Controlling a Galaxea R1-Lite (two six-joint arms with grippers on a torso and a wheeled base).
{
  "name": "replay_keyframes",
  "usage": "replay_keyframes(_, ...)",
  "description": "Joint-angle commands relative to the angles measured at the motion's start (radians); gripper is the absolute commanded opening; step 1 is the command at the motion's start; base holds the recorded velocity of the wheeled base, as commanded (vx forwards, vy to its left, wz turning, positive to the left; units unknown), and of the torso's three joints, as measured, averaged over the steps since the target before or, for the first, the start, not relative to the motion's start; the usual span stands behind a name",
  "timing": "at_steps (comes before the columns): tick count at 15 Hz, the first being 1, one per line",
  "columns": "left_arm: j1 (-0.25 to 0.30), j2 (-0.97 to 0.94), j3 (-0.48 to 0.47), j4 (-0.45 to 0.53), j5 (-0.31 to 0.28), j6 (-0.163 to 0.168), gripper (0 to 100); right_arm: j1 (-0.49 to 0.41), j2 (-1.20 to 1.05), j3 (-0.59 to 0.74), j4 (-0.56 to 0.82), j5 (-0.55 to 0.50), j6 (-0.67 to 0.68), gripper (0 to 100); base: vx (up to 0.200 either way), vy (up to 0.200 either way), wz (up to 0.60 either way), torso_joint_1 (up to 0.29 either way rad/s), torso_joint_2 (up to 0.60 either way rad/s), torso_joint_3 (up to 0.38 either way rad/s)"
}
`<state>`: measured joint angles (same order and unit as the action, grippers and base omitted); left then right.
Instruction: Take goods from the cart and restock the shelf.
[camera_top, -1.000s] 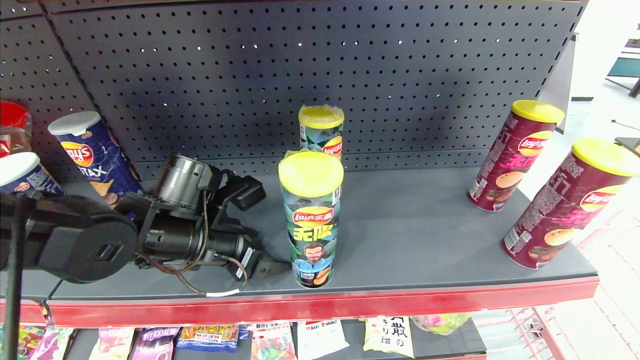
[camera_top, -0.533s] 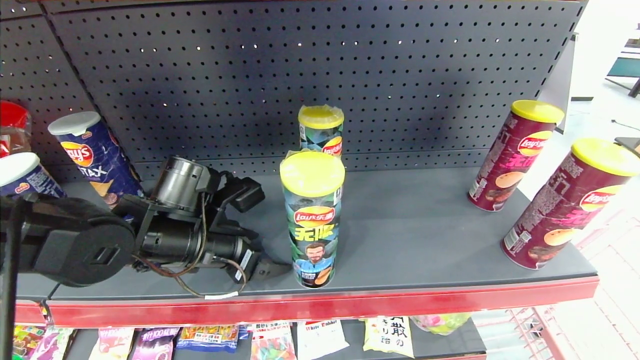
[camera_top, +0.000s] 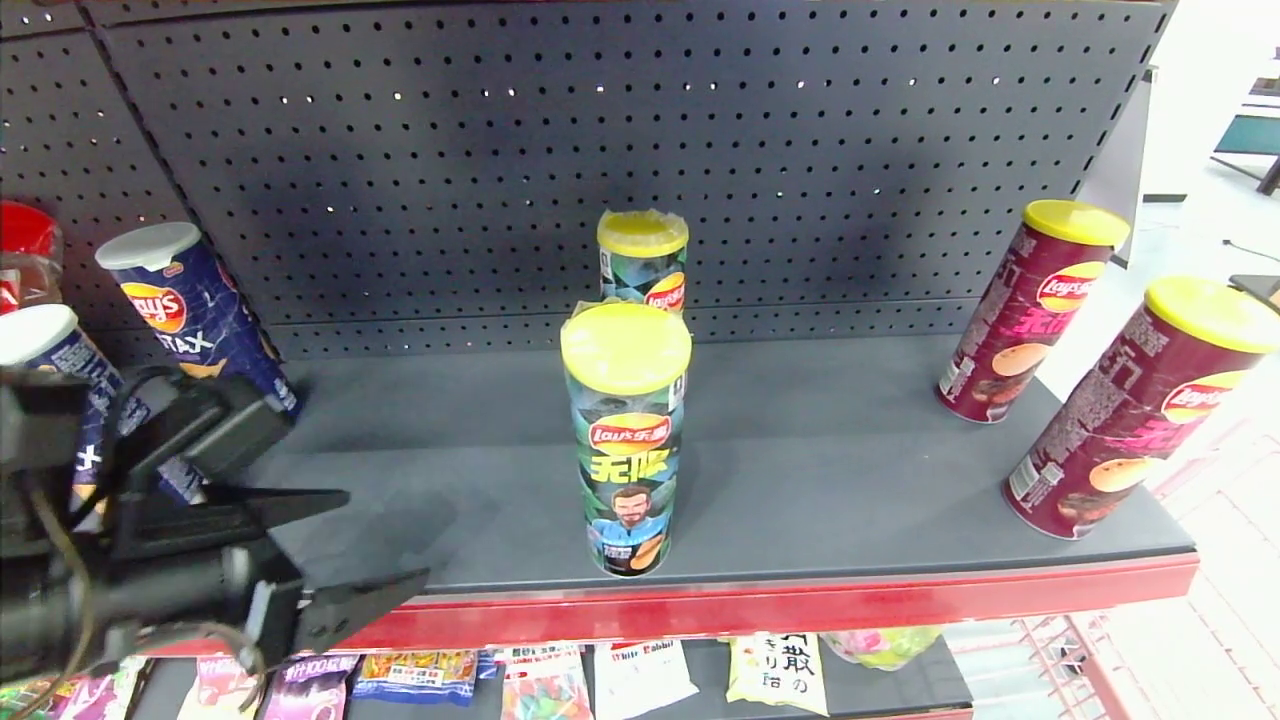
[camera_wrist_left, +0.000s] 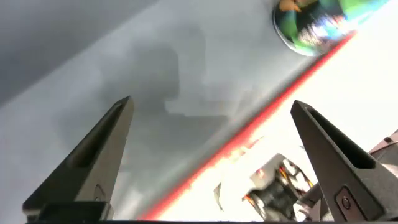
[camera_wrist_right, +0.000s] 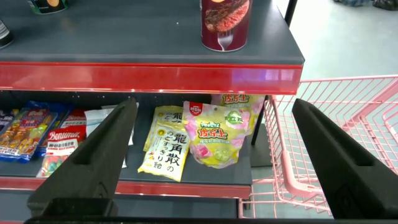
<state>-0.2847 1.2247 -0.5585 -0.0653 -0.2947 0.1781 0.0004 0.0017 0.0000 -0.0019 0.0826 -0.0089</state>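
A green chip can with a yellow lid (camera_top: 625, 440) stands upright near the front of the grey shelf (camera_top: 820, 470). A second green can (camera_top: 642, 262) stands behind it by the pegboard. My left gripper (camera_top: 385, 535) is open and holds nothing. It hangs over the shelf's red front edge, well left of the front can. In the left wrist view the open gripper (camera_wrist_left: 211, 102) faces the shelf, with the can's base (camera_wrist_left: 311, 25) far off. My right gripper (camera_wrist_right: 214, 102) is open and holds nothing, lower down in front of the shelf.
Two maroon cans (camera_top: 1030, 310) (camera_top: 1130, 410) stand at the shelf's right end, and one maroon can (camera_wrist_right: 225, 25) appears in the right wrist view. Blue cans (camera_top: 190, 310) stand at the left. Snack bags (camera_wrist_right: 217, 134) lie on the lower shelf. A pink wire cart (camera_wrist_right: 329, 143) is to the right.
My left arm has pulled back from beside the front green can, moving left and out toward the shelf's front edge. The can stays upright in place.
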Motion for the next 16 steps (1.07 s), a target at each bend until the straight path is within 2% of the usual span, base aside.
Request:
replay_keyframes(1,0.16,-0.493,0.224,0.11,0.005,0.0,100,0.0,0.0,0.0,0.0,0.0,0.0,100,0.0,0.0,0.0,0.0,0.0,0.0)
replay_keyframes(2,0.248,-0.674,0.282,0.226,0.005,-0.003,100,0.0,0.0,0.0,0.0,0.0,0.0,100,0.0,0.0,0.0,0.0,0.0,0.0)
replay_keyframes(3,0.318,-0.792,0.333,0.262,0.002,-0.015,100,0.001,0.0,0.0,-0.001,0.0,0.0,100,0.0,0.0,0.0,0.0,0.0,0.0)
replay_keyframes(4,0.372,-0.904,0.387,0.277,0.0,-0.031,100,0.0,0.0,0.0,-0.001,0.0,0.0,100,0.0,0.0,0.0,0.0,0.0,0.0)
replay_keyframes(5,0.392,-0.988,0.417,0.289,0.0,-0.034,100,0.001,0.0,0.0,0.0,0.0,0.0,100,0.0,0.0,0.0,0.0,0.0,0.0)
replay_keyframes(6,0.392,-0.988,0.417,0.289,0.0,-0.034,100,0.001,0.0,0.0,0.0,0.0,0.0,100,0.0,0.0,0.0,0.0,0.0,0.0)
replay_keyframes(8,0.389,-1.079,0.439,0.282,-0.011,-0.112,100,0.001,0.0,0.0,0.0,0.0,0.0,100,0.0,0.0,0.0,0.0,0.0,0.0)
replay_keyframes(9,0.389,-1.133,0.443,0.265,-0.015,-0.137,100,0.0,0.0,0.0,-0.001,0.0,0.0,100,0.0,0.0,0.0,0.0,0.0,0.0)
replay_keyframes(11,0.389,-1.131,0.488,0.153,0.029,-0.143,100,0.0,0.0,0.0,-0.001,0.0,0.0,100,0.0,0.0,0.0,0.0,0.0,0.0)
replay_keyframes(12,0.389,-1.131,0.549,0.047,0.121,-0.137,100,0.001,0.0,0.0,0.0,0.0,0.0,100,0.0,0.0,0.0,0.0,0.0,0.0)
replay_keyframes(14,0.389,-1.131,0.555,0.025,0.112,-0.134,100,0.001,0.0,0.0,-0.001,0.0,0.0,100,0.0,0.0,0.0,0.0,0.0,0.0)
replay_keyframes(16,0.389,-1.131,0.557,0.024,0.164,-0.143,100,0.0,0.0,0.0,-0.001,0.0,0.0,100,0.0,0.0,0.0,0.0,0.0,0.0)
